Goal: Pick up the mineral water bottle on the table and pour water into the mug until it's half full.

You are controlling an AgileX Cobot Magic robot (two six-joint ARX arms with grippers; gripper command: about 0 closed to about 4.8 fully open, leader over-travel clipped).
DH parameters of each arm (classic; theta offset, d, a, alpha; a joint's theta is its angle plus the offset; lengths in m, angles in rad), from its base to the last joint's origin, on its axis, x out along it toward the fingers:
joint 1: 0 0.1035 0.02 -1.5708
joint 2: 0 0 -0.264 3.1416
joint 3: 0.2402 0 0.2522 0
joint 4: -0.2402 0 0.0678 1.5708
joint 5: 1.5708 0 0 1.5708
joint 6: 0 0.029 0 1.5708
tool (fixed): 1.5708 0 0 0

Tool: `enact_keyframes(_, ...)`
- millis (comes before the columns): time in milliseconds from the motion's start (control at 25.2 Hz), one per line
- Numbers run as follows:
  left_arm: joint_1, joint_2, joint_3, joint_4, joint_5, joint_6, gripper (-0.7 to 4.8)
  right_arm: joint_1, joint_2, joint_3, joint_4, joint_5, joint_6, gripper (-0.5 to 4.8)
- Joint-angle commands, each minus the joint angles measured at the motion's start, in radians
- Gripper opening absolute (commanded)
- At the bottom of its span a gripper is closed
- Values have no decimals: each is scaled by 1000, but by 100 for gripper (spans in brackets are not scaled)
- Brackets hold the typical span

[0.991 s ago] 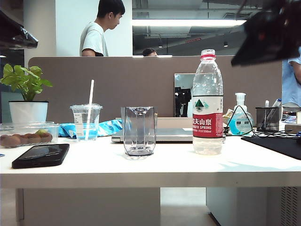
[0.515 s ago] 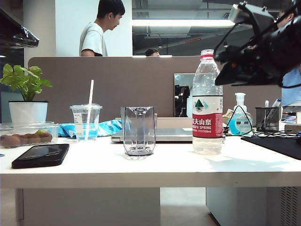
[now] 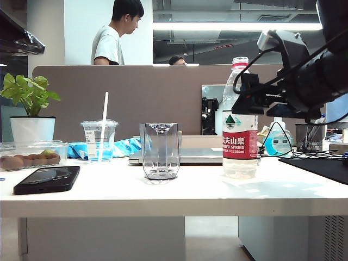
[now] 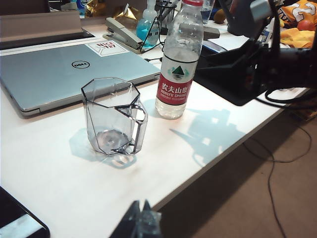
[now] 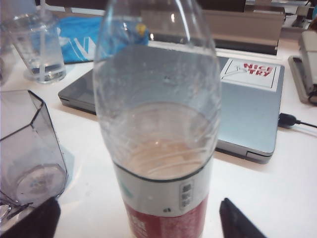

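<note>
Spreading wide, my right gripper (image 5: pixel 136 218) has a black finger on each side of the smooth clear plastic mineral water bottle (image 3: pixel 240 118), not squeezing it. My left gripper (image 4: pixel 140 224) hangs off the table's front edge; its jaws are shut. Bottle and thick faceted glass mug (image 3: pixel 160 150) stand on the flat white table (image 3: pixel 163 190) before a grey laptop (image 4: pixel 54 69).

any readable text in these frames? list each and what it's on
"农夫山泉" and "NONGFU SPRING": red label of the mineral water bottle.
"DELL": round logo on the laptop lid.
"NICE TRY": sticker on the laptop.
Smaller print on the bottle label and on the plastic cup: too small to read.
</note>
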Motion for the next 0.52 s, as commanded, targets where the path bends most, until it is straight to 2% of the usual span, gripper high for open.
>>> enact_keyframes(40,0,-1,3,11,7,-10,-4,0,35,2,64,1,2,479)
enact_keyframes(515,0,-1,3,4,6,-9,-4,0,247,3,355,11,6,479)
